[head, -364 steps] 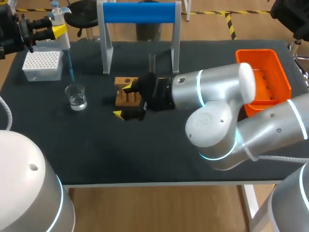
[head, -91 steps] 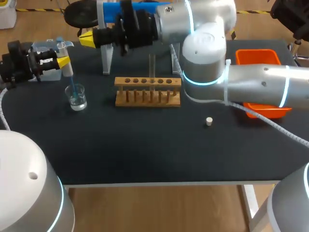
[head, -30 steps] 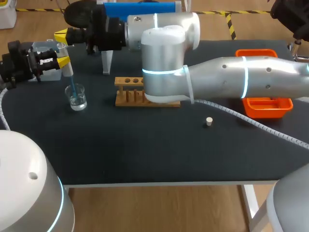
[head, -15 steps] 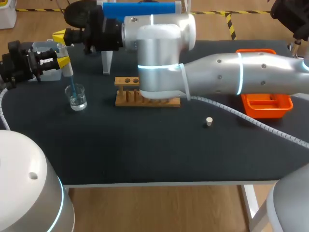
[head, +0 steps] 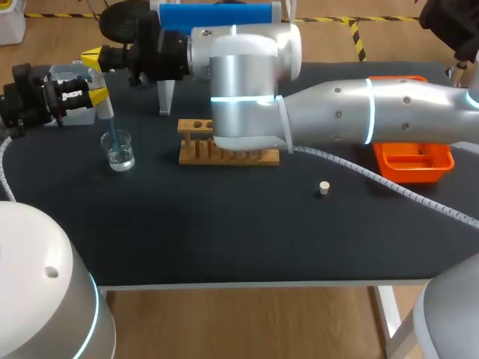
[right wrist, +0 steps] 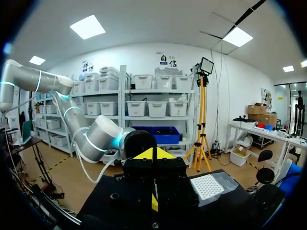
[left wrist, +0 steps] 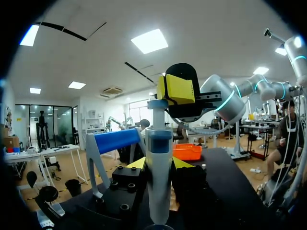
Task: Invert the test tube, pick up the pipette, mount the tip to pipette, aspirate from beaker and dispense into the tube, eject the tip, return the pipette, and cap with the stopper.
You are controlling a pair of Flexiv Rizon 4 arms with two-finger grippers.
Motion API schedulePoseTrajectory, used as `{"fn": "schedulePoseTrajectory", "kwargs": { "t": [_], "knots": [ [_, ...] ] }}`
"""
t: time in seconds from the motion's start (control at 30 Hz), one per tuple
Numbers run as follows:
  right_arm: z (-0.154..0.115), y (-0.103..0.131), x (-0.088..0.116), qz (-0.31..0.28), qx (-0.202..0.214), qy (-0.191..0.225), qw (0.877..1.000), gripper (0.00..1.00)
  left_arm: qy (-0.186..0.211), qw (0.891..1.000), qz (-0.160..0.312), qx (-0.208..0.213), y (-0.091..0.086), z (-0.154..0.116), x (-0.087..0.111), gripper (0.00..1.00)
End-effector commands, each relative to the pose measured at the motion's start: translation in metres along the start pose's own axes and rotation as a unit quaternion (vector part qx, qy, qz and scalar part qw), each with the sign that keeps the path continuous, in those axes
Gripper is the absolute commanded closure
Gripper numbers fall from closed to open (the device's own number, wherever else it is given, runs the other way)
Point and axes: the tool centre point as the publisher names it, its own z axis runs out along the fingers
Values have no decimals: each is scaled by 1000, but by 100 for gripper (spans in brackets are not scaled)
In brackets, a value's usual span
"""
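My left gripper [head: 96,96] is shut on the white-and-blue pipette [left wrist: 159,163], which it holds upright at the table's far left. The pipette's blue tip [head: 113,138] dips into the glass beaker [head: 119,150] of clear liquid. My right arm reaches across from the right, and its gripper [head: 93,57] is shut, its yellow tips [left wrist: 179,89] right over the pipette's plunger top. I cannot tell whether they touch. The wooden rack [head: 196,136] stands mid-table, half hidden by my right arm, which also hides the test tube. The small stopper [head: 324,188] lies on the mat to the right.
The white tip box [right wrist: 211,186] sits at the far left behind my left gripper. A blue-topped stand [head: 217,16] rises at the back. An orange bin [head: 412,161] sits at the right, partly under my right arm.
My right arm's elbow has swung slightly to the left, and its gripper has moved from the rack to over the pipette's top. The left arm and the pipette have moved down.
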Motion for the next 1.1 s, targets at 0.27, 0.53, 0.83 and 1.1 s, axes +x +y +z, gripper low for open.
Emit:
{"fn": "schedulePoseTrajectory", "kwargs": {
  "t": [0.27,0.53,0.83,1.1],
  "knots": [
    [6,-6,-5,-2,-2,-6,1000,100,-1,1000,1,1,-1,0,1,100],
    [6,-11,-4,-2,-1,-6,1000,100,-1,1000,1,1,-1,0,1,100],
    [7,-17,0,2,4,-4,1000,100,-1,1000,1,1,-1,0,1,100],
    [6,-24,1,6,9,-6,1000,100,-1,1000,1,1,-1,0,1,100]
  ]
}}
